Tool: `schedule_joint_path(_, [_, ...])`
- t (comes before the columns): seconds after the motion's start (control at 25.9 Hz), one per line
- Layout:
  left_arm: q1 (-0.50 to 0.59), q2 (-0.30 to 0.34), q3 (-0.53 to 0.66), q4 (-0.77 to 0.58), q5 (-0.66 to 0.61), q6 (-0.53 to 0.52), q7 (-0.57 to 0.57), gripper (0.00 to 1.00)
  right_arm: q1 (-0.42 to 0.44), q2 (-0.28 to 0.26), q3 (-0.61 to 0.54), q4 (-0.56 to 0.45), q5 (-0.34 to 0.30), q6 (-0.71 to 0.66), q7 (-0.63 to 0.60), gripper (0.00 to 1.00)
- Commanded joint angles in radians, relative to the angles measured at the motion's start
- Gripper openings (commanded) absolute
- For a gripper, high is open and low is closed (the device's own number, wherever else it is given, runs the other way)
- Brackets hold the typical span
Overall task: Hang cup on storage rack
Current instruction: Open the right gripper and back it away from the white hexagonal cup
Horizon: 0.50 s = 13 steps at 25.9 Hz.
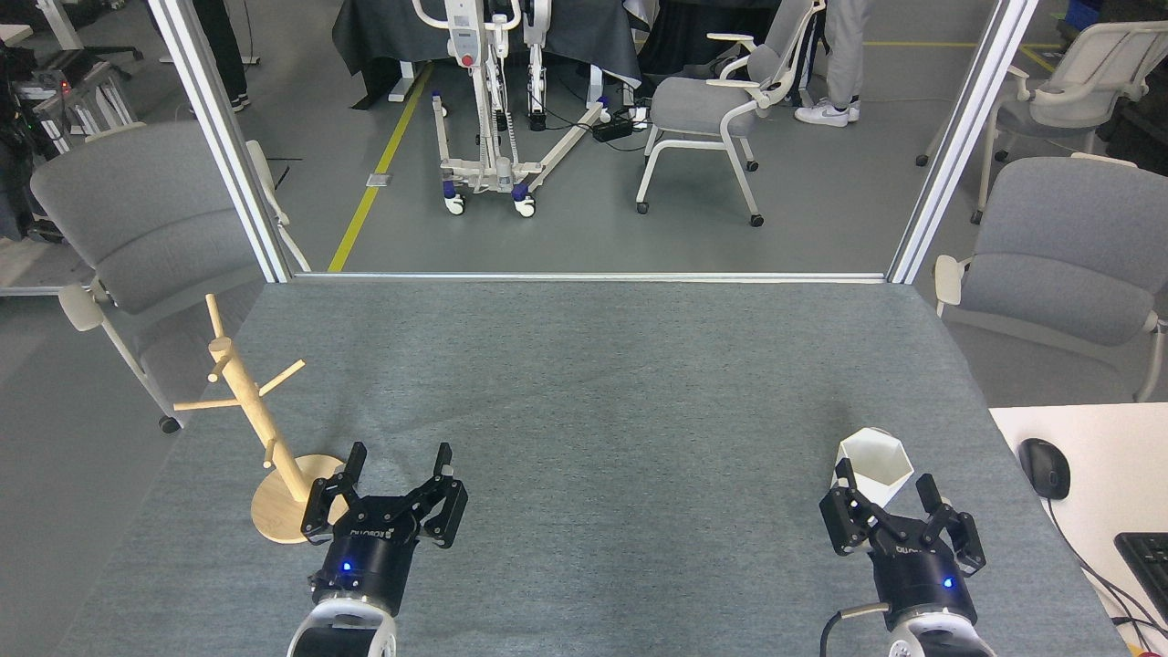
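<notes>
On the grey bench [602, 383], one cup [874, 467] and one rack [260, 422] wait by our two claws.

Our right claw [887, 497] is spread, its fingers reaching up around the cup's near side, so the cup's lower part is hidden and we cannot tell whether they touch it; only a sliver of its handle shows behind the far rim. Our left claw [401, 472] is spread and holds nothing, and it covers the near right edge of the rack's round base. We count about five pegs on the rack, though one low peg is hard to make out. The small white lettering on both claws is too blurred to read. At the right edge, a mouse [1045, 467] sits on a white desk [1086, 511] and a keyboard [1148, 561] is cut off.
</notes>
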Motion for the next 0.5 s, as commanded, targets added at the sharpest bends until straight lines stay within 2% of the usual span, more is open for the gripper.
schedule_joint_path(0.0, [0.001, -0.011, 0.002, 0.0, -0.008, 0.009, 0.002, 0.99, 0.0, -0.002, 0.0, 0.001, -0.001, -0.002, 0.0, 1.0])
schedule_joint_path(0.46, [0.002, -0.011, -0.003, -0.003, -0.009, 0.015, -0.013, 0.99, -0.003, -0.003, 0.0, 0.001, 0.001, -0.005, 0.002, 1.0])
